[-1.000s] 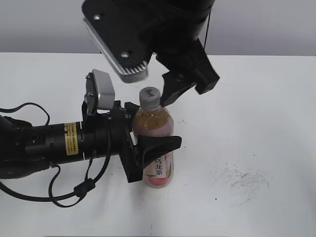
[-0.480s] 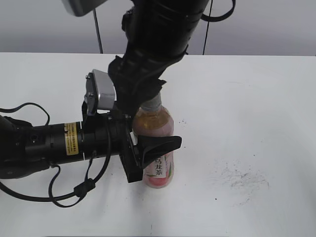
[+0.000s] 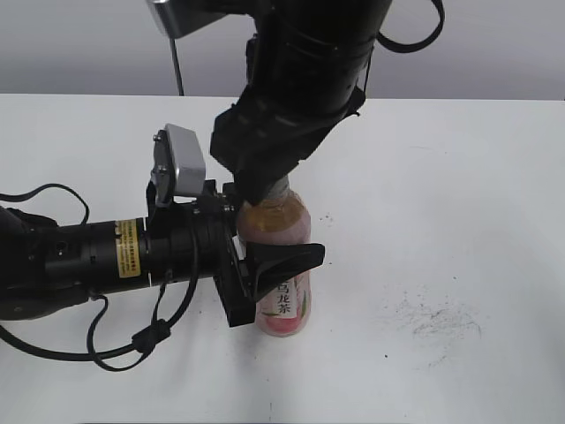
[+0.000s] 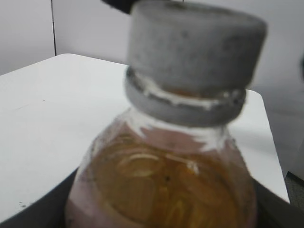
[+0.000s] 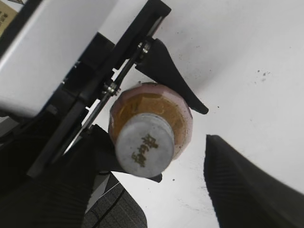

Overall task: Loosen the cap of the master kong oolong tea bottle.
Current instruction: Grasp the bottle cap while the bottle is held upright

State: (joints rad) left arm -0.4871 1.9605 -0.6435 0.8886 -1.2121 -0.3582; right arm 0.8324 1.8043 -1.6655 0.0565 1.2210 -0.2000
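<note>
My left gripper [image 3: 265, 265] clamps the tea bottle [image 3: 281, 256] upright; my right gripper [image 5: 156, 190] hangs with jaws apart around the cap [image 5: 144, 146], roughly centred, set for an even close on it.

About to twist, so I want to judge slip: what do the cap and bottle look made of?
Cap: looks like matte grey-white plastic, opaque with faint print on top; side texture too blurred to tell. Bottle: clear, probably thin glossy plastic, since amber tea shows through the shoulder and highlights sit on it. A printed pink label wraps the lower body, likely smooth film.
</note>
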